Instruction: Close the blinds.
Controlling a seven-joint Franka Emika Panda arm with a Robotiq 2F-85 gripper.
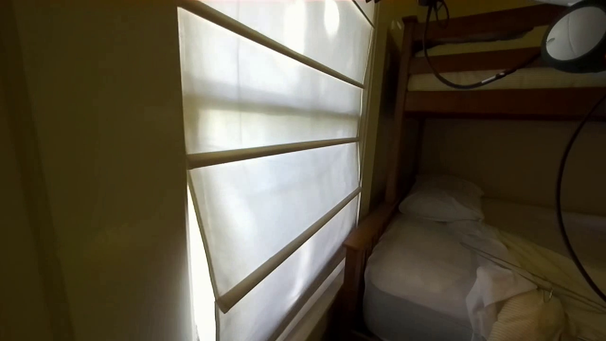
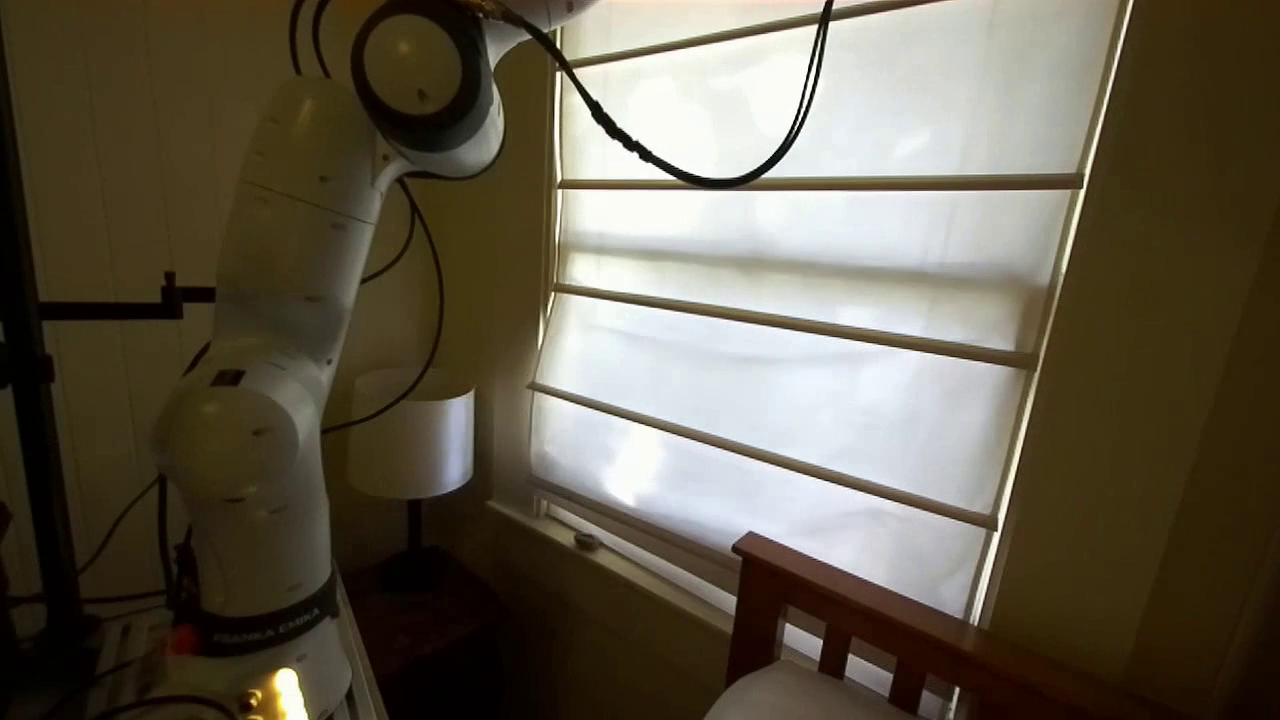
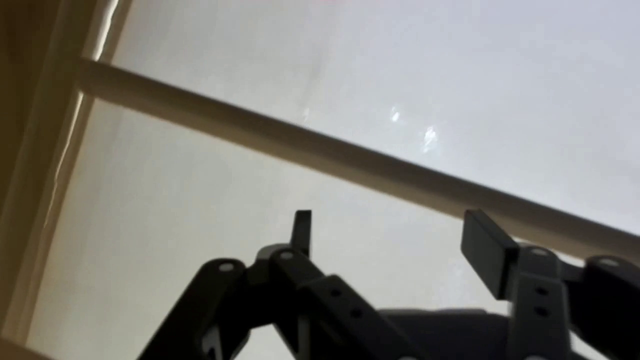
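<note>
You're probably finishing lowering the ribbed cream-fabric blinds, your black two-fingered gripper standing wide, empty, likely needing a careful retreat next

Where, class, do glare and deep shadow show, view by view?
In an exterior view, the gap beside the blinds burns out to white while the wall lies in shadow; in an exterior view, the base light glares in a dark lower-left area; in the wrist view, the open gripper looks nearly black against the bright blinds.
</note>
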